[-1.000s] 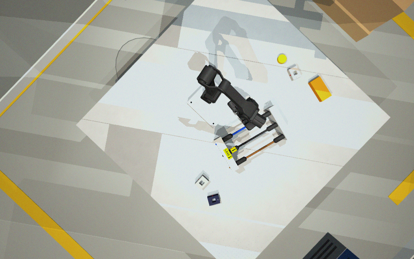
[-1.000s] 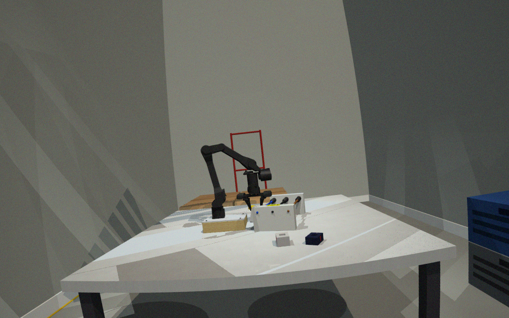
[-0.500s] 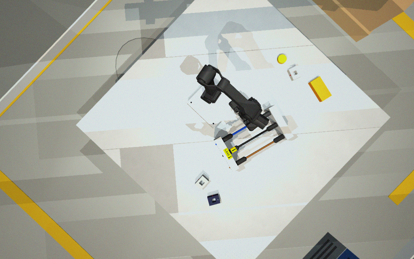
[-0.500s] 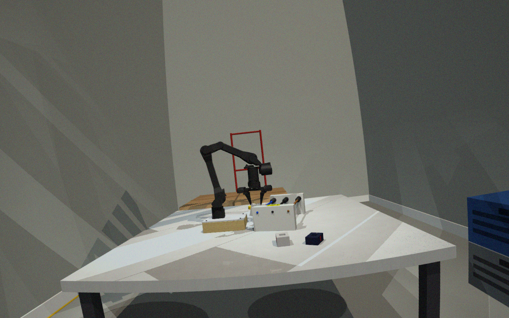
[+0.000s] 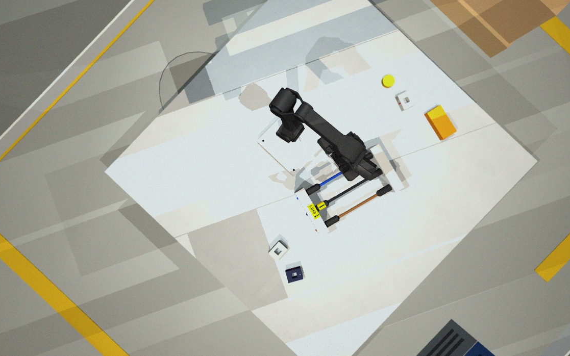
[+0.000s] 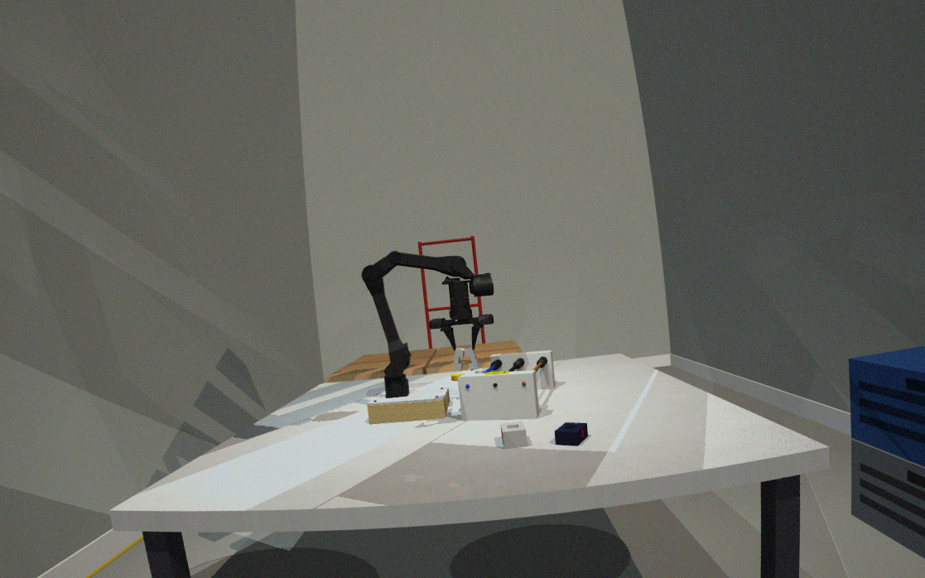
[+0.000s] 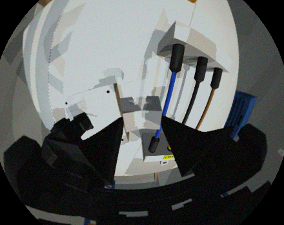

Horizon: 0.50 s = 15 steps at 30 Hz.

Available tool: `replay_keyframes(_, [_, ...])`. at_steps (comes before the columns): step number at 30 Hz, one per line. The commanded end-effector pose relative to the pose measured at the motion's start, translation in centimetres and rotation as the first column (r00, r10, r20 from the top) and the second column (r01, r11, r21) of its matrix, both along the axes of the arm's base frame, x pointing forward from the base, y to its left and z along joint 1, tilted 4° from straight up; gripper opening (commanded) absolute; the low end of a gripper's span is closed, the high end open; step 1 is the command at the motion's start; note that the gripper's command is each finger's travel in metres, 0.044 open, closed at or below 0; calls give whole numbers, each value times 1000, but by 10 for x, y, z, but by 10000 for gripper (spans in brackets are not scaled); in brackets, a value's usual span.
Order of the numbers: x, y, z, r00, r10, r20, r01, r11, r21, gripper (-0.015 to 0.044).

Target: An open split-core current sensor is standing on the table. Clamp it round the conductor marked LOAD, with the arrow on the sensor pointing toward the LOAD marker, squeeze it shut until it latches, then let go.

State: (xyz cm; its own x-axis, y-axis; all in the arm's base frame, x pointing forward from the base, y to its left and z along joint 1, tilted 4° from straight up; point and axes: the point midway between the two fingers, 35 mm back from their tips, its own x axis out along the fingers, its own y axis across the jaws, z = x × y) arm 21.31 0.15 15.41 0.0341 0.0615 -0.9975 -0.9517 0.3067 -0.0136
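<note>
My gripper (image 6: 464,349) (image 7: 142,119) is shut on the sensor, its fingertips against the two sides. The sensor (image 6: 460,356) (image 7: 152,120) is pale grey and hangs in the air, its two halves parted by a gap; the arm hides it in the top view. In the wrist view it is left of the blue conductor (image 5: 330,179) (image 7: 170,94). Its arrow cannot be made out. The black conductor (image 5: 346,191) (image 7: 193,100) runs in the middle, with a yellow arrow tag (image 5: 321,206) at its end beside the yellow LOAD marker (image 5: 313,210) (image 7: 168,157).
A brown conductor (image 5: 357,206) (image 7: 206,108) is outermost. White end blocks (image 6: 498,402) (image 7: 182,30) carry the conductors. A white block (image 6: 513,436) and a navy block (image 6: 570,433) stand nearby. An orange box (image 5: 442,123) and a yellow disc (image 5: 388,81) lie farther off, beside another white block.
</note>
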Motion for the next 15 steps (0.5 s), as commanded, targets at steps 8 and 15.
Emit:
replay_keyframes(8, [9,-6,23,1000,-8,10,8,1000,6,0])
replay_keyframes(15, [39,-18,26,999,-43,10,43,999,6,0])
